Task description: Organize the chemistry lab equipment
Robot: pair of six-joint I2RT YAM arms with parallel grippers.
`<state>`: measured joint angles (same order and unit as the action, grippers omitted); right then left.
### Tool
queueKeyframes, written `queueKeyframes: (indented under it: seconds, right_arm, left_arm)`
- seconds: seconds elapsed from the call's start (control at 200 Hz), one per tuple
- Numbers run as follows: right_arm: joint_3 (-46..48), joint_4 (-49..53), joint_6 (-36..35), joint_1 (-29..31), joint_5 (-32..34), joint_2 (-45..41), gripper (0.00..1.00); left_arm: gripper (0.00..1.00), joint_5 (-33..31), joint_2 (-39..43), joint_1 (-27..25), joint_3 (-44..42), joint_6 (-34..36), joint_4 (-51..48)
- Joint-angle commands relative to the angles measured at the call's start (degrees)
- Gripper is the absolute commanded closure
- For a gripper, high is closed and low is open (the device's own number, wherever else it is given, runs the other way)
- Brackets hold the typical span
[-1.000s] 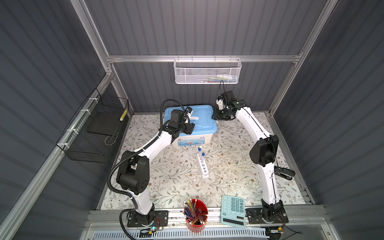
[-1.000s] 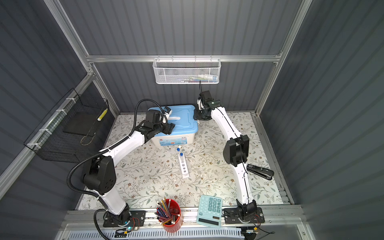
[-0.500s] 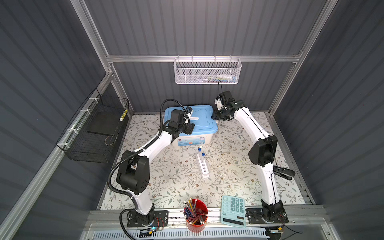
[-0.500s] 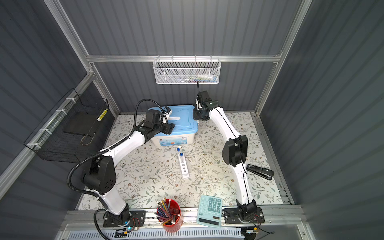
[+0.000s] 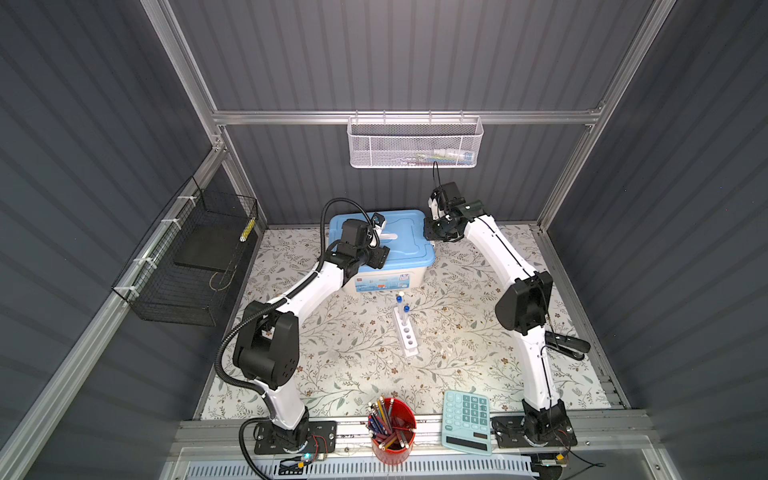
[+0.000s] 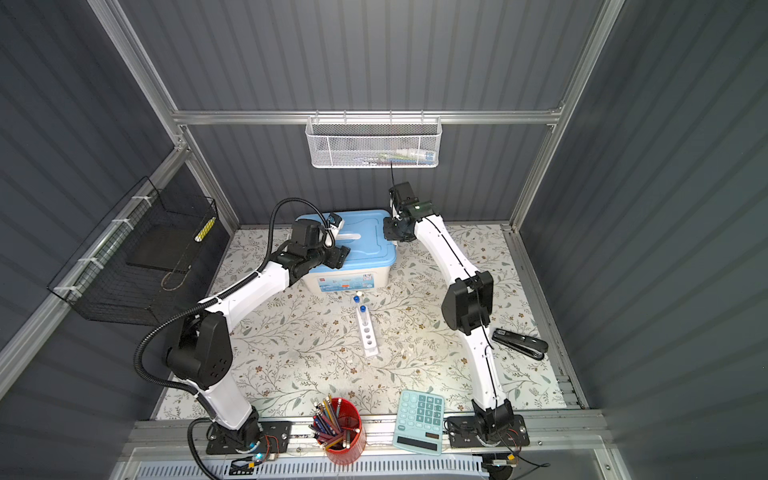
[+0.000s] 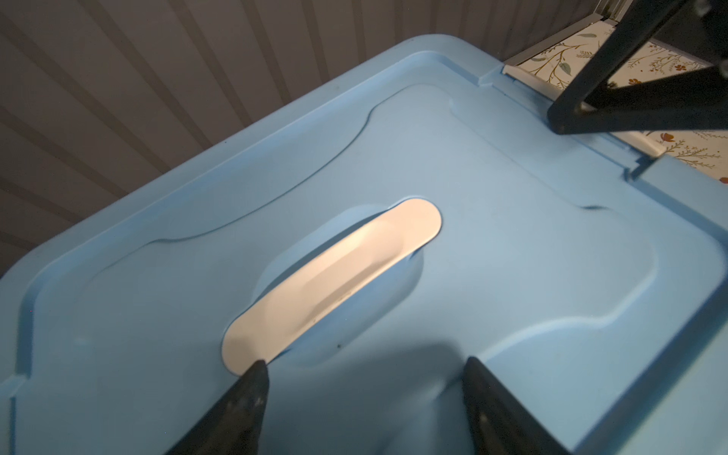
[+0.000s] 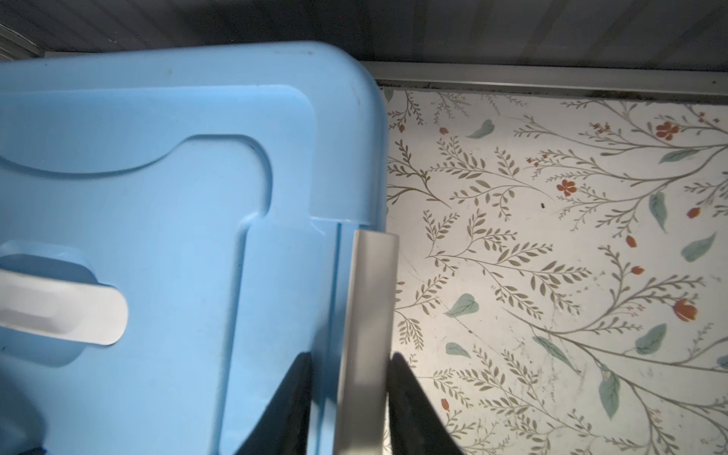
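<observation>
White rack (image 5: 407, 334) lengthwise toward blue box (image 5: 401, 245), left claw (image 7: 364, 366) apart, right claw (image 8: 350, 358) straddling latch (image 8: 370, 275), grip unclear.

Both top views high overhead, tilted down across whole table (image 5: 353, 357); left wrist close above blue lid (image 7: 512, 244), right wrist close over its grey latch (image 8: 366, 315); lid common to all four.
</observation>
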<state>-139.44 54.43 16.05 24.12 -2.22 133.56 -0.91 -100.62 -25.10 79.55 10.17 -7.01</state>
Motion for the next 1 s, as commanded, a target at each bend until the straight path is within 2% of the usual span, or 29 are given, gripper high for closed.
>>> queueKeyframes:
  seconds: [0.0, 0.72, 0.901, 0.996]
  right_arm:
    - [0.65, 5.28, -0.16, 0.54, 2.47, 3.59, 0.68]
    - [0.36, 6.12, 0.03, 1.71, 6.21, 4.43, 0.75]
    - [-0.37, 6.08, -0.21, 1.58, 6.40, 3.56, 0.63]
    - [-1.82, 6.80, -0.89, 1.39, 6.34, 2.95, 0.61]
  left_arm:
    - [0.22, 0.27, -0.79, -0.03, -0.27, 1.26, -1.78]
    - [0.22, 0.12, -0.11, -0.03, -0.71, 1.34, -1.26]
    - [0.22, 0.38, 0.26, -0.03, -0.32, 1.34, -1.43]
    - [0.22, 0.88, 0.83, -0.03, 0.34, 1.19, -2.05]
